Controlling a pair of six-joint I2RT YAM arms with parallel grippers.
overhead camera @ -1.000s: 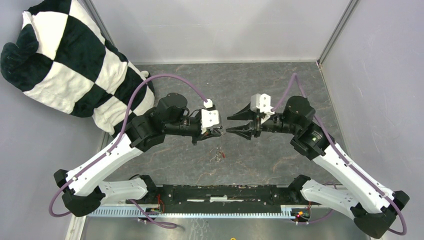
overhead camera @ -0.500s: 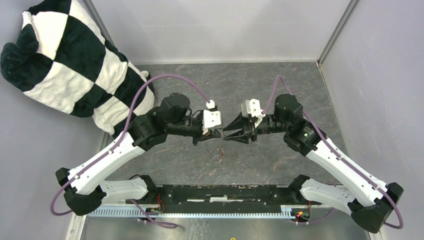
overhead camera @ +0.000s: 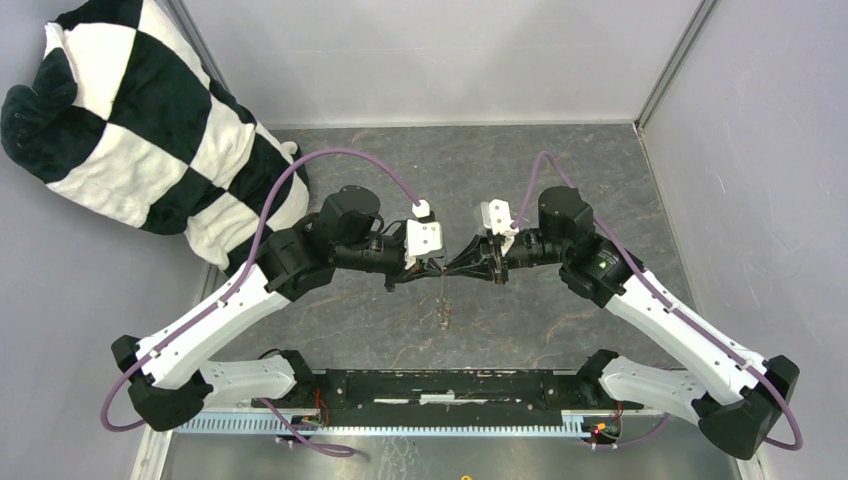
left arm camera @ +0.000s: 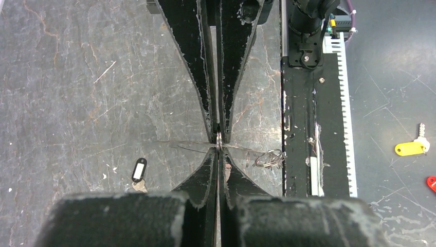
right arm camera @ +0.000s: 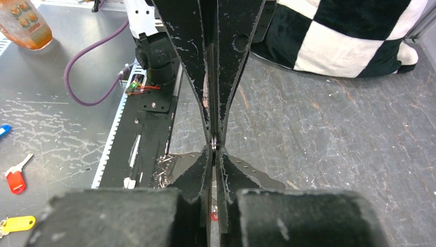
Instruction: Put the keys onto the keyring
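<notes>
Left gripper (left arm camera: 219, 153) and right gripper (right arm camera: 213, 154) meet tip to tip above the table (overhead camera: 560, 170), both pinching the keyring (left arm camera: 219, 140), its wire running toward the near edge, while the black-tagged key (left arm camera: 139, 170) lies below on the left gripper's side.

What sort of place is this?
Probably a lab robot test cell: plain grey wall panels enclose a stone-patterned tabletop, and two arms are bolted to a rail at its near edge.

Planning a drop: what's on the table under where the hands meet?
Black-tag key lies on the table beside that spot; keyring wire trails toward the rail. Left hand and right hand hide the spot itself.
</notes>
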